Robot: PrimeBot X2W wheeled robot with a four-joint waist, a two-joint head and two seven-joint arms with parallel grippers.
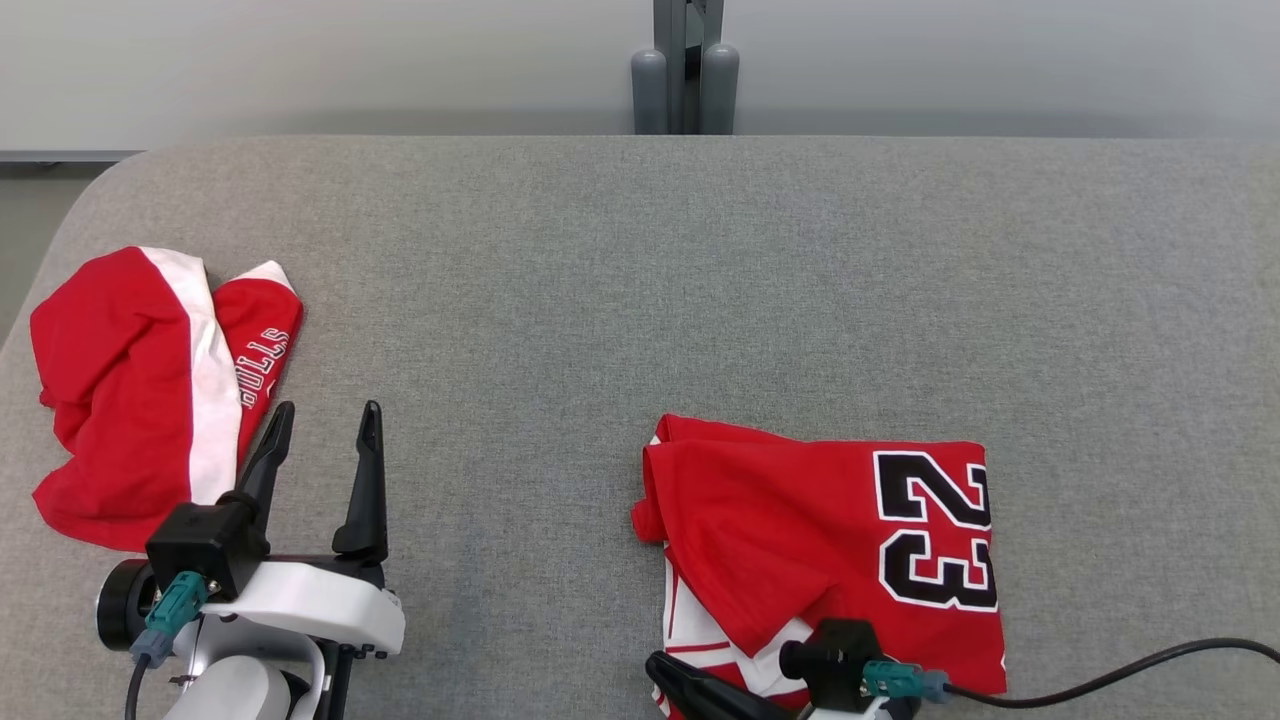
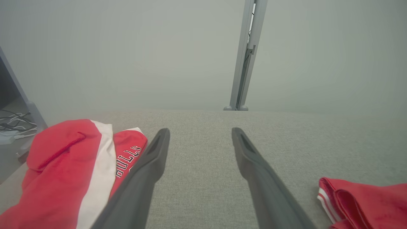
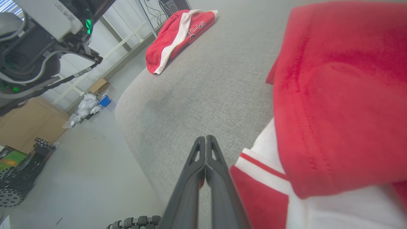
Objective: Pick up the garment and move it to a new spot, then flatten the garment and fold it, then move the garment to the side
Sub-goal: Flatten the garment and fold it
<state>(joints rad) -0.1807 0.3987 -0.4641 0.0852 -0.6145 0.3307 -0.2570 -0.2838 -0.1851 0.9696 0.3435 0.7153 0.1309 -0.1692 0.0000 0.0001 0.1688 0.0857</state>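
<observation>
The garment (image 1: pixel 820 530) is a red jersey with a black and white 23, lying folded near the table's front edge; it also shows as the garment (image 2: pixel 365 203) and, close up, the garment (image 3: pixel 334 95). My right gripper (image 1: pixel 655 662) lies at its near left corner, pointing left. In the right wrist view the right gripper (image 3: pixel 206 137) has its fingers pressed together, with a sliver of red cloth between them lower down. My left gripper (image 1: pixel 328 410) stands open and empty over bare table, beside red shorts (image 1: pixel 130 400); the left gripper (image 2: pixel 200 130) holds nothing.
The red shorts (image 2: pixel 63 165) with a white stripe lie crumpled at the grey table's (image 1: pixel 640 280) left end. A grey post (image 1: pixel 685 70) rises behind the far edge. A black cable (image 1: pixel 1120 675) trails right. Beyond the left table edge are floor, a cardboard box (image 3: pixel 19 127) and clutter.
</observation>
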